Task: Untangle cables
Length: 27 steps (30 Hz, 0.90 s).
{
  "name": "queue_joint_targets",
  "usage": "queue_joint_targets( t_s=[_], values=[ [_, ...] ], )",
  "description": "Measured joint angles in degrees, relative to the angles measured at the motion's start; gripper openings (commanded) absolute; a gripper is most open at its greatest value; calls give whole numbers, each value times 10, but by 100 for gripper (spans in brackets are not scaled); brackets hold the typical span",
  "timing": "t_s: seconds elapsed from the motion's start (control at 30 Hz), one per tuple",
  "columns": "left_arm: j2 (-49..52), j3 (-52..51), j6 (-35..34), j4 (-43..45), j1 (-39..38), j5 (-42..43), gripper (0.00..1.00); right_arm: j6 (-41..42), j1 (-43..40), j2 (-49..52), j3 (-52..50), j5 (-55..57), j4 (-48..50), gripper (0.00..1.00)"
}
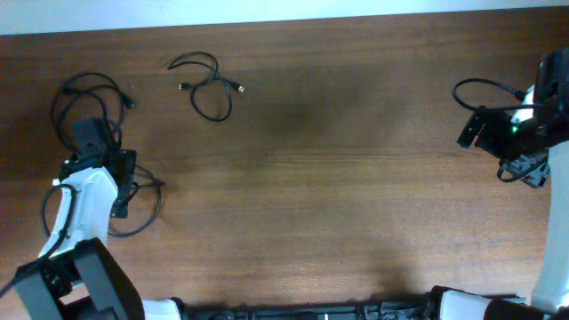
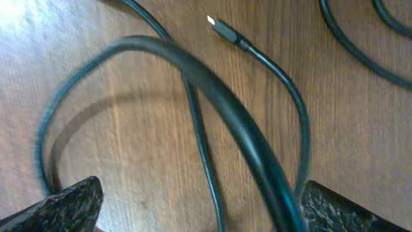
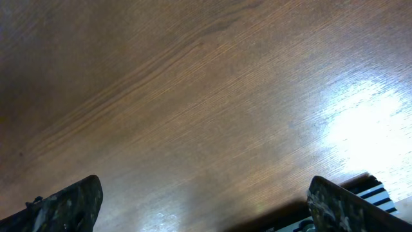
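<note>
Several thin black cables lie at the left of the table. One small looped cable (image 1: 206, 84) sits apart at the top. A larger loop (image 1: 84, 93) lies just beyond my left gripper (image 1: 91, 135), and another loop (image 1: 140, 203) lies beside that arm. In the left wrist view the left gripper (image 2: 199, 212) is open. A blurred black cable (image 2: 219, 106) runs loose between the fingers, close to the right finger (image 2: 341, 209). A thinner strand (image 2: 199, 142) crosses under it. A plug with a light tip (image 2: 219, 27) lies ahead. My right gripper (image 1: 471, 129) (image 3: 206, 206) is open over bare wood at the far right.
More cable strands (image 2: 360, 48) curve across the upper right of the left wrist view. A thicker black wire (image 1: 484, 86) arcs from the right arm's body. The table's pale back edge (image 1: 284, 18) runs along the top.
</note>
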Motion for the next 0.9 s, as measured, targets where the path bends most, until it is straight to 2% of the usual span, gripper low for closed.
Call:
queue_joint_targets(
  t_s=[0.07, 0.13, 0.23, 0.37, 0.5, 0.57, 0.6, 0.63, 0.67, 0.7, 0.8, 0.9],
  values=[
    [0, 0, 2, 4, 0, 30, 99, 0, 0, 0, 0, 0, 0, 99],
    [-1, 0, 35, 18, 0, 80, 99, 0, 0, 0, 0, 0, 0, 99],
    [-28, 25, 134, 28, 0, 150, 99, 0, 0, 0, 0, 0, 0, 99],
    [-146, 63, 297, 32, -4, 208, 99, 2, 0, 0, 0, 0, 0, 99],
    [-264, 68, 410, 32, -47, 223, 99, 2, 0, 0, 0, 0, 0, 99],
    [-300, 68, 435, 23, -71, 228, 99, 2, 0, 0, 0, 0, 0, 99],
    [-310, 68, 447, 11, -85, 228, 84, 2, 0, 0, 0, 0, 0, 99],
    [-312, 69, 458, 1, -98, 228, 63, 2, 0, 0, 0, 0, 0, 99],
    [-311, 69, 473, -15, -117, 228, 25, 2, 0, 0, 0, 0, 0, 99],
    [-306, 68, 483, -24, -131, 230, 0, 2, 0, 0, 0, 0, 0, 99],
    [-252, 67, 498, -65, -167, 230, 0, 2, 0, 0, 0, 0, 1, 99],
    [-158, 65, 498, -61, -193, 228, 0, 2, 0, 1, 0, 0, 0, 99]
  ],
)
